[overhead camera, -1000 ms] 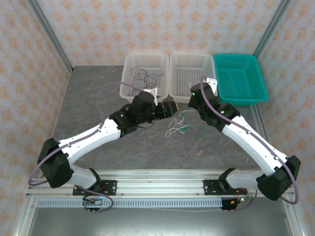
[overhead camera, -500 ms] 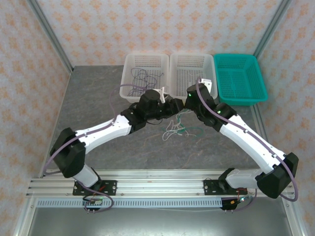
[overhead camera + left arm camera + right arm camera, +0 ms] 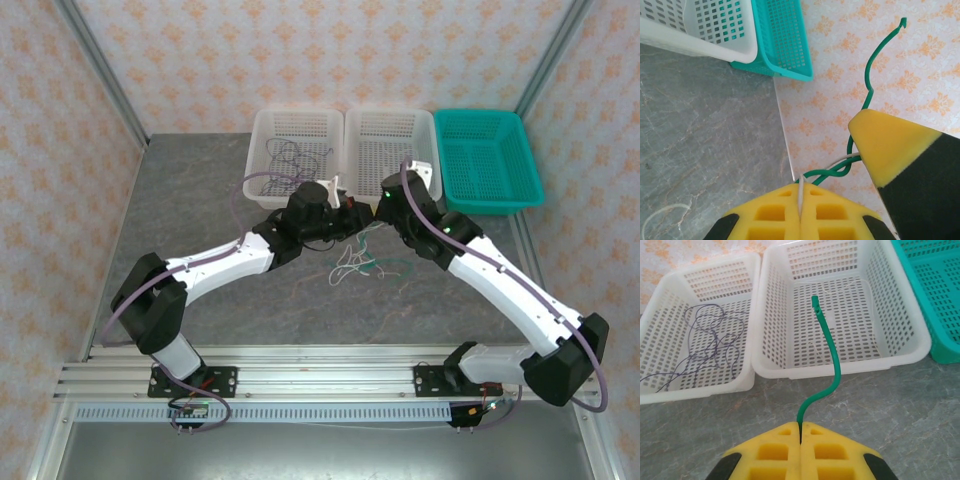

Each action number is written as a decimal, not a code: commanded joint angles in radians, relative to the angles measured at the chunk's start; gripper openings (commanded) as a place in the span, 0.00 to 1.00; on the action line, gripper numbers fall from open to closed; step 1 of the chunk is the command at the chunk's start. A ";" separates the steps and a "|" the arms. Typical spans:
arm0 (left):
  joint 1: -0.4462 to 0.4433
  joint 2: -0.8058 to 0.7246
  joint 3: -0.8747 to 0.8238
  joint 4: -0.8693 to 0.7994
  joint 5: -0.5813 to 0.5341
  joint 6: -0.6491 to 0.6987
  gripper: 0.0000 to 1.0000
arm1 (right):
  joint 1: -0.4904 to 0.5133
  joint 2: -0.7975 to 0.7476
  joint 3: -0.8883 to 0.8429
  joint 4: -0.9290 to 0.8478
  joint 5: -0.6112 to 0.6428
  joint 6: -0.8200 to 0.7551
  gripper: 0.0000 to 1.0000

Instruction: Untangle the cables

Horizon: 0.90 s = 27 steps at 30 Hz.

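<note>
We stretch both arms inward before the middle basket (image 3: 392, 150): left gripper (image 3: 800, 194) pinched on the white cable (image 3: 840, 160), right gripper (image 3: 800, 431) clamped on the green cable (image 3: 833, 371), fingertips nearly touching.

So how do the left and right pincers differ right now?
The left pincer is shut on the white cable; the right pincer is shut on the green cable. The left pincer faces the wall beside the teal basket; the right pincer faces the white baskets. Both have yellow pads fully closed.
</note>
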 commanded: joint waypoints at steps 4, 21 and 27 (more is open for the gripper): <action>0.098 -0.199 -0.090 -0.075 -0.040 0.074 0.00 | -0.091 -0.102 -0.119 -0.038 0.182 0.112 0.00; 0.680 -0.719 -0.324 -0.516 0.023 0.145 0.00 | -0.639 -0.170 -0.394 -0.089 -0.013 0.371 0.00; 0.887 -0.758 -0.346 -0.590 0.121 0.162 0.00 | -0.773 -0.155 -0.405 -0.076 -0.043 0.345 0.00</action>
